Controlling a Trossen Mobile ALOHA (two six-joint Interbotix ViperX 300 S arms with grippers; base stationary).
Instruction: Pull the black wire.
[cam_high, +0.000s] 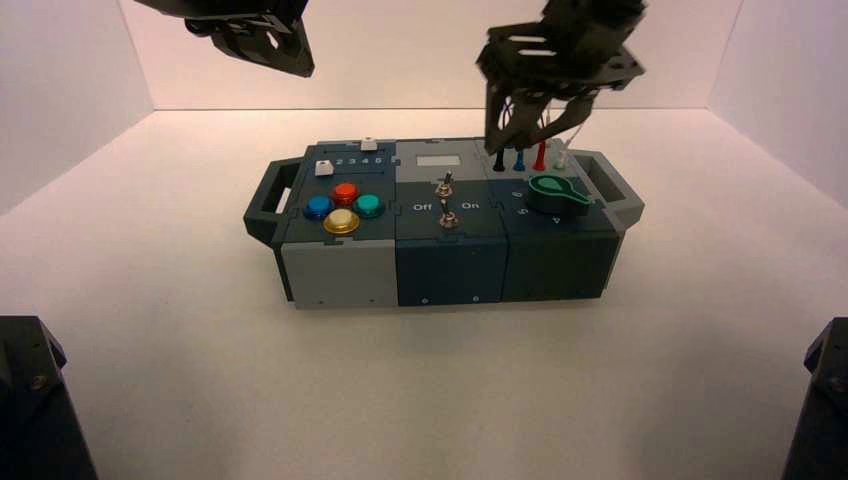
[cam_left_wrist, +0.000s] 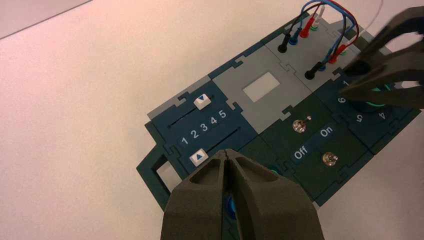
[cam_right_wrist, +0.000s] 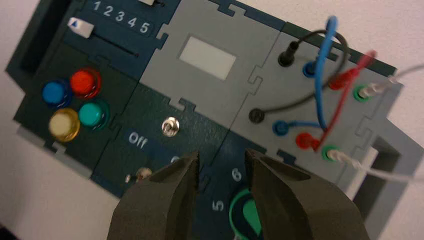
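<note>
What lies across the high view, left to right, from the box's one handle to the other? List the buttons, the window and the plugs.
Left handle → blue button → yellow button → red button → green button → pale window → black plug → blue plug → red plug → white plug → right handle

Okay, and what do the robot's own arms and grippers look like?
Both are dark, nearly black: the left gripper has smooth, wedge-shaped fingers tapering to narrow tips; the right gripper matches, with an angular, cut-out body seen from above.

pale, smooth tabletop (cam_high: 420, 400), dark blue and grey control box (cam_high: 447, 270) lying directly on it
</note>
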